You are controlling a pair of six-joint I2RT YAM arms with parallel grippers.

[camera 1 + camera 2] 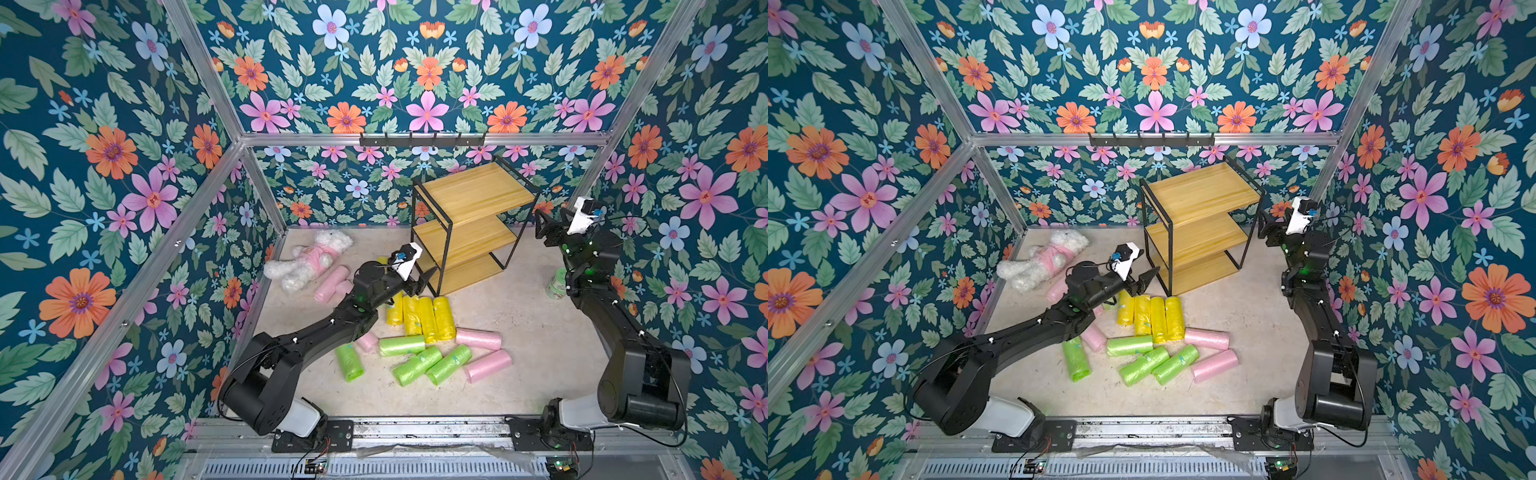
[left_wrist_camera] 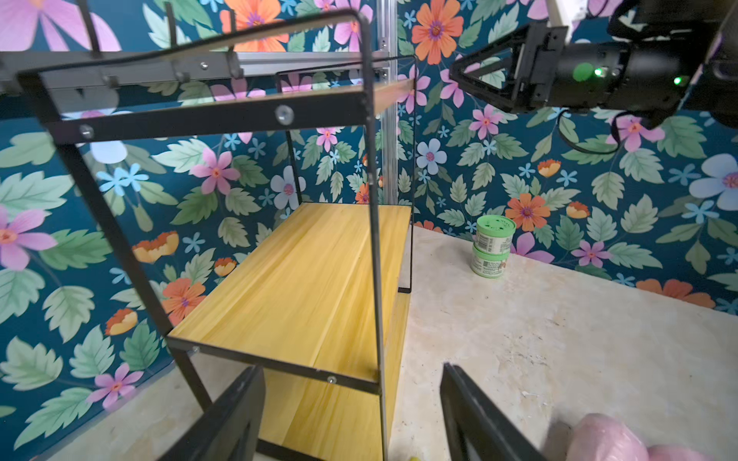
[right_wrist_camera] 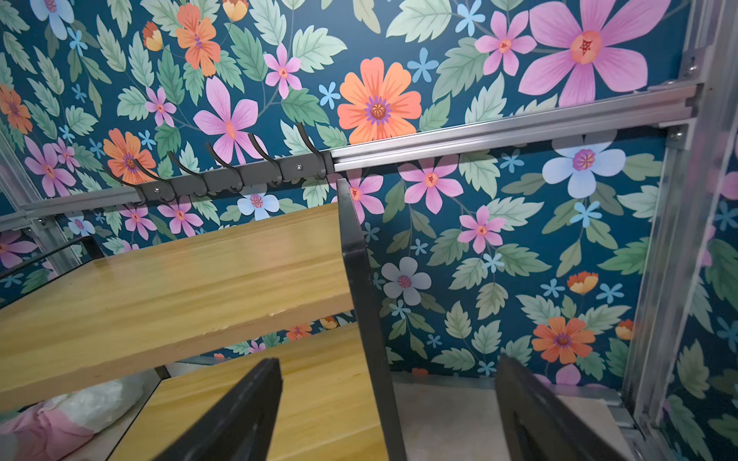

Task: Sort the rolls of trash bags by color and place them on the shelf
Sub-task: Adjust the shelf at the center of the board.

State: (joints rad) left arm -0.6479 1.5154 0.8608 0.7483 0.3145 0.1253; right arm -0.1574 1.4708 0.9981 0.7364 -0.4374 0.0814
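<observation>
Nothing shelved yet: the shelf (image 1: 469, 195) shows bare boards, while yellow, green and pink rolls (image 1: 428, 318) all lie on the bench (image 1: 519, 307) before it. Left fingers (image 2: 239, 407) spread, empty, raised by its left side; right fingers (image 3: 247, 399) spread, empty, beside its top board

At least thirteen rolls (image 1: 478, 338), one shelf (image 1: 473, 189)

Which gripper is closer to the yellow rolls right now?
Left. The left gripper is raised well above the yellow rolls, by the shelf's left side; the right gripper is raised beside its top board.
</observation>
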